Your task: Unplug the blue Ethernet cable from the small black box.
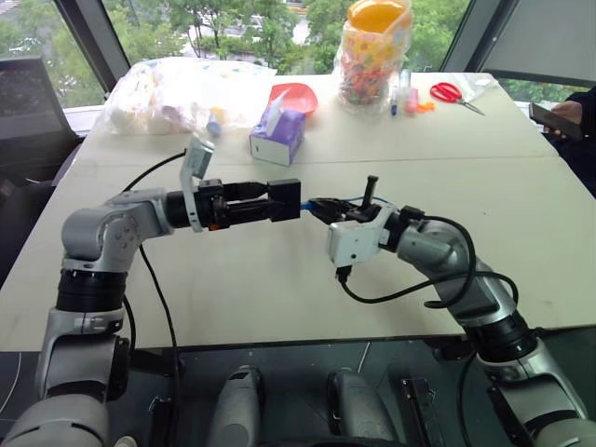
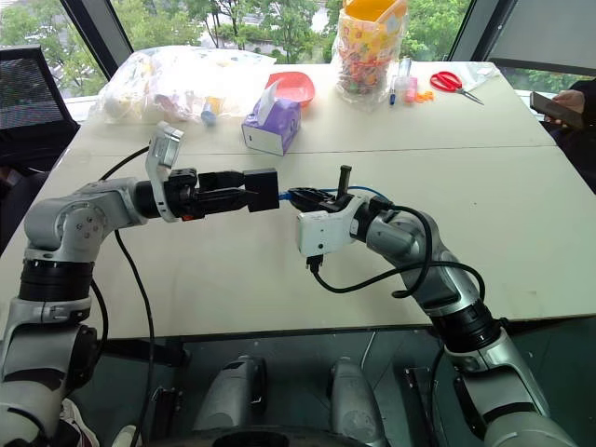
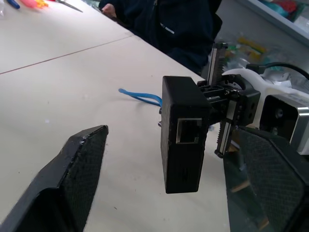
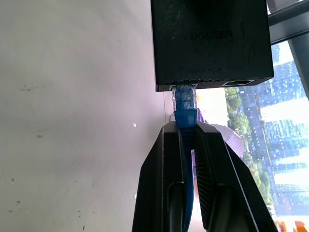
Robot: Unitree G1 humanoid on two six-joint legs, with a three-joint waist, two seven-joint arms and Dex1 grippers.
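A: Start at the right gripper point(image 4: 186, 128); what are its fingers point(image 4: 164, 159) doing?

B: They are clenched on the blue Ethernet cable point(image 4: 185, 104), right behind the clear-blue plug; the plug sits seated in a port on the edge of the small black box point(image 4: 210, 43), so in my judgement nothing has come apart yet.

A: Why pinch so close to the plug?

B: Probably so that a pull goes straight along the port and does not just bend the cord; the rest of the cable trails off behind the fingers, and I cannot tell where it ends.

A: And the left gripper point(image 3: 169, 137)?

B: Its fingers point(image 3: 87, 145) stand apart on either side of the box, with a clear gap on one side; on the other side I cannot tell whether finger and box touch; so I read it as not clamped yet.

A: Where is the box, then?

B: In the middle of the head view, raised above the table point(image 1: 279, 298), between the two grippers, which face each other.

A: So what does the next move call for?

B: The left fingers closing firmly on the box, I think; otherwise the box would simply follow the cable when the right arm pulls; the plug's latch may also resist.
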